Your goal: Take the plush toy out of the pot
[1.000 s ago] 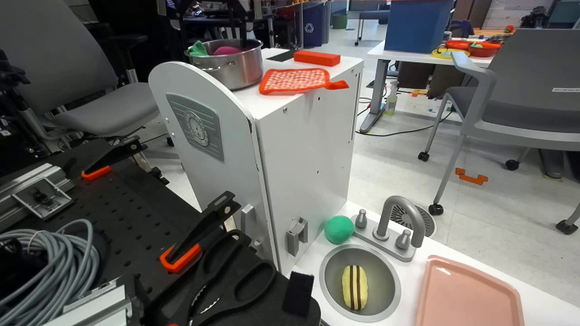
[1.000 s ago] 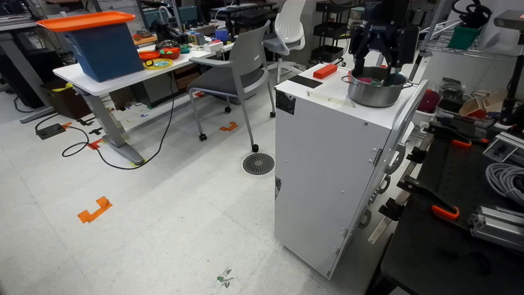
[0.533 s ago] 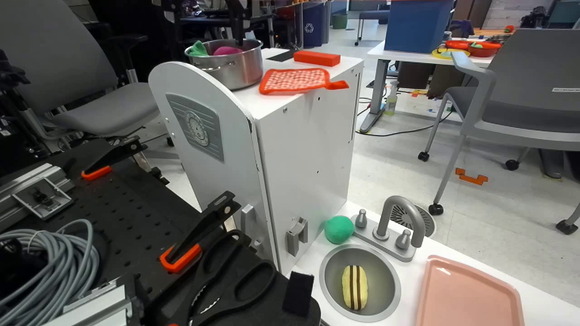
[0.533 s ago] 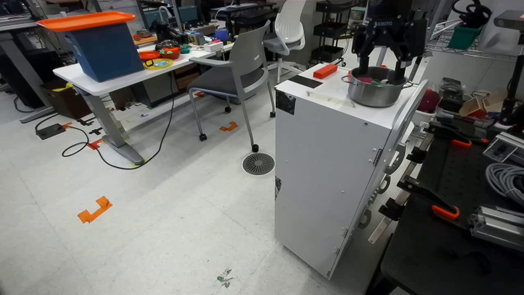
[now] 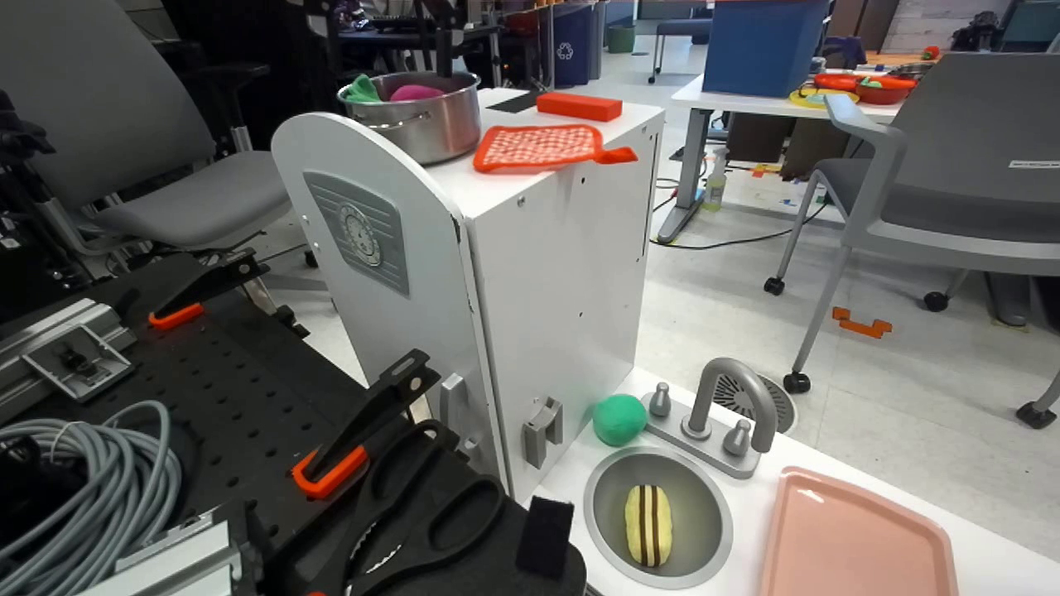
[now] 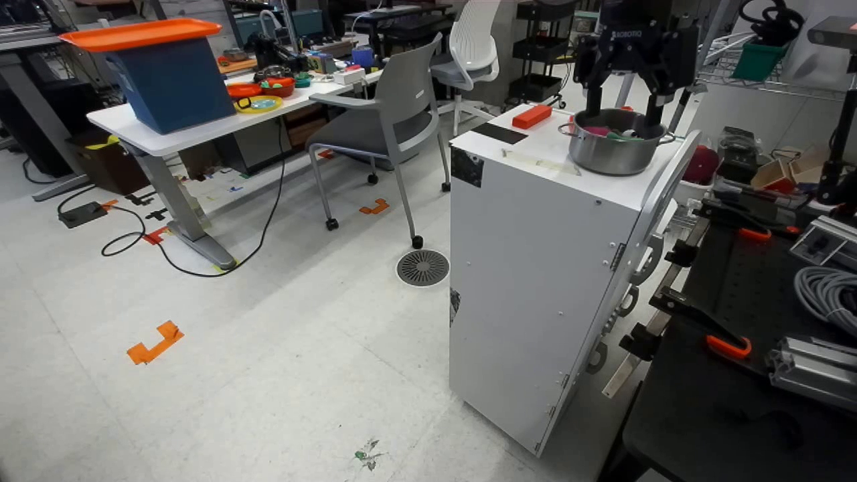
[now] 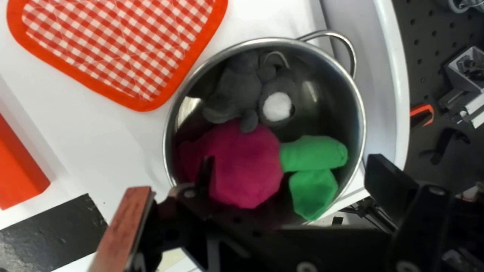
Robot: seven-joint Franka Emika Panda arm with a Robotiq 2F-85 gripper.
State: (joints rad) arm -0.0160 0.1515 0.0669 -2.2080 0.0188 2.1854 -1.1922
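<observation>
Wrist view is peering down into the pot (image 7: 334, 100) from close above, both exterior views are looking down from farther off, from opposite sides, sharing white cabinet (image 6: 529, 281) and pot

One round silver metal pot (image 6: 612, 158) has two loop handles (image 7: 328, 33) and holds one rounded magenta-pink plush toy (image 7: 247, 166) with two green end pieces (image 7: 314, 154) and one grey plush (image 7: 240, 90) with a white patch (image 7: 278, 107): two plushes. One black gripper (image 6: 623, 119) has two fingers (image 6: 593, 102). There is one red-and-white checked cloth pot holder (image 5: 538, 146), one orange-red rectangular block (image 5: 580, 106), one green ball (image 5: 619, 420), one yellow oblong toy (image 5: 648, 526) with dark stripes, one round grey basin (image 5: 702, 521), one curved grey faucet (image 5: 708, 387) with two knobs (image 5: 737, 439), one pink tray (image 5: 861, 546) and two black clamps (image 5: 370, 422) with orange tips (image 5: 331, 473).
</observation>
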